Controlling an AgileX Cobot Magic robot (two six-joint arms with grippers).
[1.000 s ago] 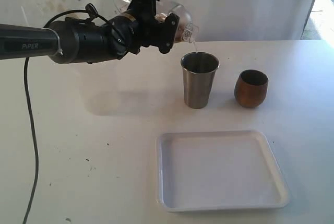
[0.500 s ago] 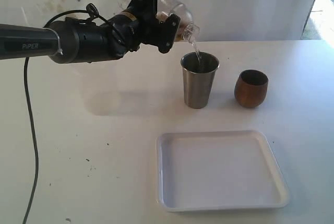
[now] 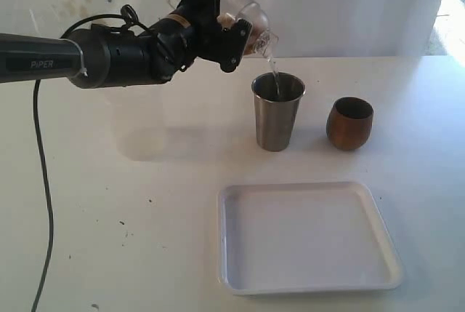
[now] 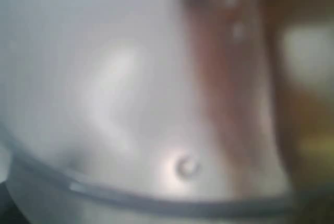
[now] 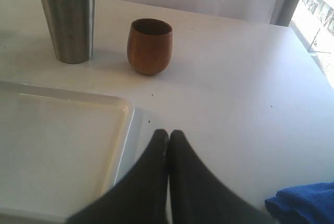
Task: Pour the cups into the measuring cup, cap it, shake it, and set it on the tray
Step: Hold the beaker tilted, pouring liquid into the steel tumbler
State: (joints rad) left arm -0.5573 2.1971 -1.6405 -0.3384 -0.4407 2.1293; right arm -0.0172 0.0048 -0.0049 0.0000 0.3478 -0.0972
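My left gripper (image 3: 227,30) is shut on the clear measuring cup (image 3: 251,17), which lies tilted almost on its side above the table. Its domed, necked end points down at the steel tumbler (image 3: 277,110), and a thin stream of clear liquid (image 3: 274,72) falls into it. In the left wrist view only a blurred clear wall (image 4: 130,104) shows. The brown wooden cup (image 3: 349,123) stands to the right of the tumbler. The white tray (image 3: 234,254) lies in front of both, with nothing on it. My right gripper (image 5: 168,133) is shut and holds nothing, well above the table beside the tray's rim (image 5: 128,130); beyond it stand the tumbler (image 5: 68,20) and the wooden cup (image 5: 150,46).
A black cable (image 3: 42,174) hangs from the left arm down the left side of the table. A blue cloth (image 5: 305,203) lies close to my right gripper. A pale wall runs behind the table.
The left gripper has tipped the measuring cup a little further. The trickle into the tumbler has grown into a steady stream. The right arm has not moved.
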